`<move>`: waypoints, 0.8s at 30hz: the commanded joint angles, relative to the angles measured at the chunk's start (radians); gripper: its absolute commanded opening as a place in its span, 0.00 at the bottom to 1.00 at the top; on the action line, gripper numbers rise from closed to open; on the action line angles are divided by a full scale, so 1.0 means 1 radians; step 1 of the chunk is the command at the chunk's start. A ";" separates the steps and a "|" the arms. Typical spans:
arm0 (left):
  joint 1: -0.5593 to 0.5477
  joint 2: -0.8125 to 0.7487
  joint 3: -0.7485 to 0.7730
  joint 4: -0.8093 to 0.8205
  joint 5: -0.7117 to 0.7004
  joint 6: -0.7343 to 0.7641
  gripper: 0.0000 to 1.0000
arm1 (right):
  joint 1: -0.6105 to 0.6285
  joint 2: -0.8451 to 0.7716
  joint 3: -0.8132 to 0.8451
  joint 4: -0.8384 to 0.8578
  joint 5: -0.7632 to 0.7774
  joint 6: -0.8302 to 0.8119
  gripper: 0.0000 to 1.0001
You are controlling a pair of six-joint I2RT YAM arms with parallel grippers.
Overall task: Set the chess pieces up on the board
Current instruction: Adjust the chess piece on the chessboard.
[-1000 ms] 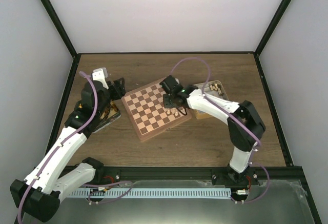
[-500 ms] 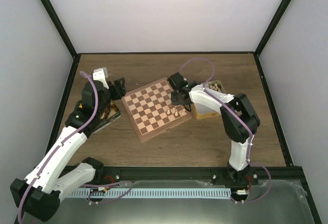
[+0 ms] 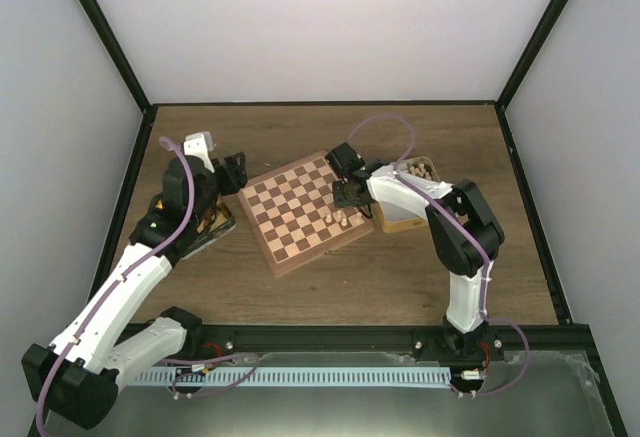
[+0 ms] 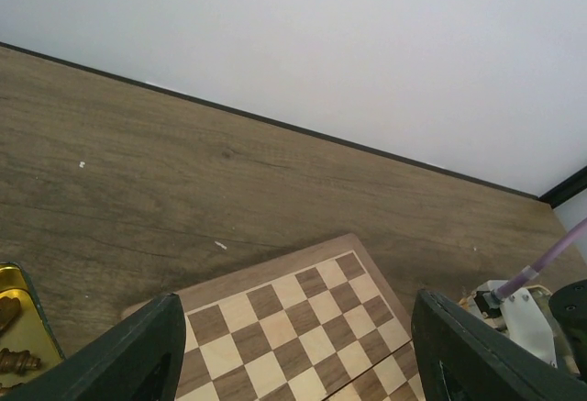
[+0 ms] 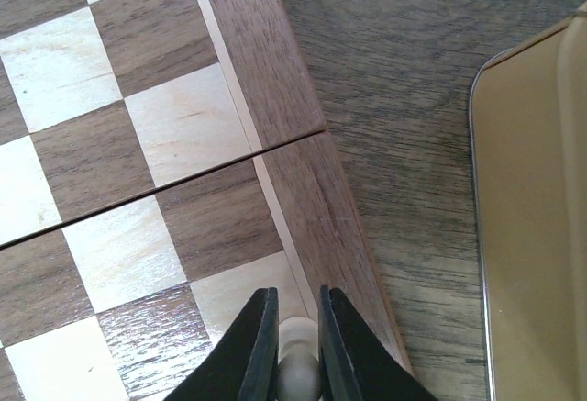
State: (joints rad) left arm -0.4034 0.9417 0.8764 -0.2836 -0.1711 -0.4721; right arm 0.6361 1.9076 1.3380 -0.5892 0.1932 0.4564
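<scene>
A: Right gripper (image 5: 296, 307)?
B: Clenched on a pale chess piece (image 5: 299, 375), at a light square just inside the right rim of the board (image 5: 257, 52).
A: Left gripper (image 4: 298, 350)?
B: Fingers spread, grasping nothing, near the board's left corner.

The checked wooden board (image 3: 290, 227) lies flat, turned a bit. Near its right edge stand pale chess pieces (image 3: 344, 220), one pinched in the right gripper (image 5: 296, 293).

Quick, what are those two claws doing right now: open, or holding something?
Left gripper: open, holding nothing.
Right gripper: closed on a small pale cream wooden chess piece.
</scene>
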 commanded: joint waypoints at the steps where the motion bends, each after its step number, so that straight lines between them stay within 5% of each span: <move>1: 0.005 0.002 0.001 0.018 0.008 -0.006 0.69 | -0.004 0.004 0.011 -0.008 -0.017 -0.010 0.12; 19: 0.005 0.002 -0.007 0.017 0.007 -0.007 0.69 | -0.003 -0.064 -0.048 -0.044 -0.061 -0.008 0.12; 24: 0.005 0.002 -0.007 0.017 0.010 -0.009 0.69 | -0.004 -0.050 -0.036 -0.047 -0.051 -0.013 0.21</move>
State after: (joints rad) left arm -0.4038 0.9424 0.8753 -0.2825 -0.1711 -0.4721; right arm 0.6361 1.8706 1.3003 -0.6094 0.1314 0.4477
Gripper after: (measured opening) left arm 0.695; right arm 0.172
